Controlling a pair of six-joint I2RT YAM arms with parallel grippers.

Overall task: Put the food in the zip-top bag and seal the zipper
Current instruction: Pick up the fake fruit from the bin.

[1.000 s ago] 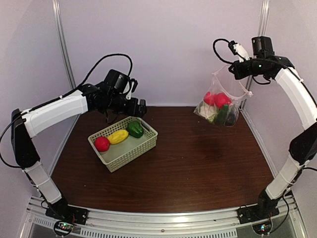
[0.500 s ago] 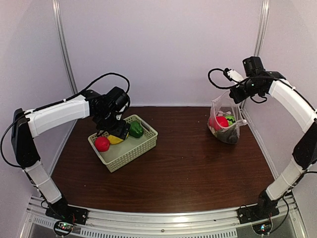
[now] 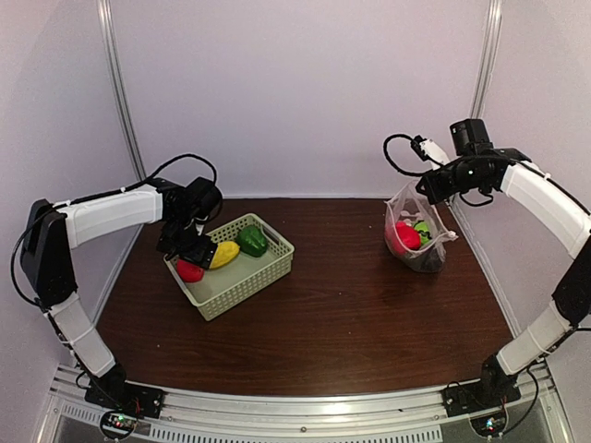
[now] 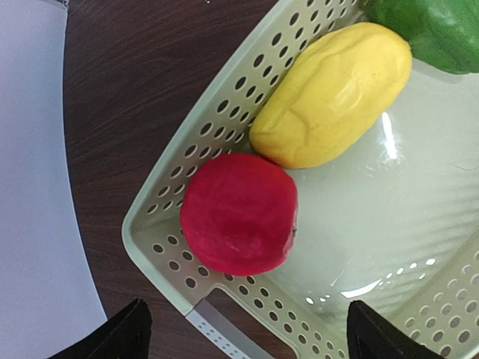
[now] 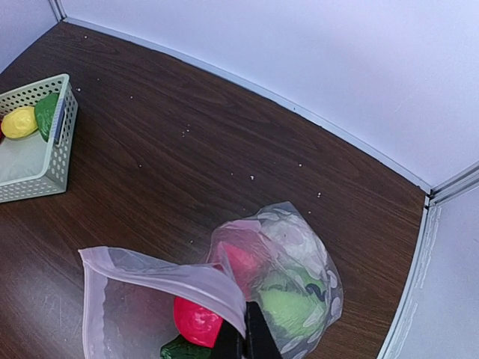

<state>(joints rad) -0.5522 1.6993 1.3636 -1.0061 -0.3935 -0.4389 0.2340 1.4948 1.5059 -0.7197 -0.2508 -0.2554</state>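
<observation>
1. Walls (image 3: 295,92): smooth, matte, pale lilac-white panels on three sides, joined at the back by slim metal uprights (image 3: 118,92).
2. Table (image 3: 351,314): flat, dark brown wood-grain top with a few pale specks.
3. Left arm (image 3: 111,210) and right arm (image 3: 545,198): white shells, black joints, looped black cables.
4. Basket (image 3: 242,293): pale green plastic, rectangular, with perforated lattice walls and a glossy solid floor. It sits at the table's left rear.
5. Zip-top bag (image 3: 416,235): clear, floppy film, with white dots showing near its base. It is at the right rear, hung upright from its rim with its bottom on the table. The zipper (image 5: 88,299) along the mouth edge is unsealed and the mouth gapes.
6. Yellow piece (image 4: 333,93): oblong, ridged, waxy, inside the basket. It touches the green piece (image 4: 430,30) and the red fruit (image 4: 239,213).
7. Red fruit: round, matte, in the basket's corner.
8. Bag contents: a red piece (image 5: 196,320), a light green piece (image 5: 288,307) and a dark green piece (image 5: 179,350), heaped together.
9. Left gripper (image 4: 247,336): black fingers spread wide above the red fruit, holding nothing.
10. Right gripper (image 5: 243,336): fingers pinched together on the bag's rim.
</observation>
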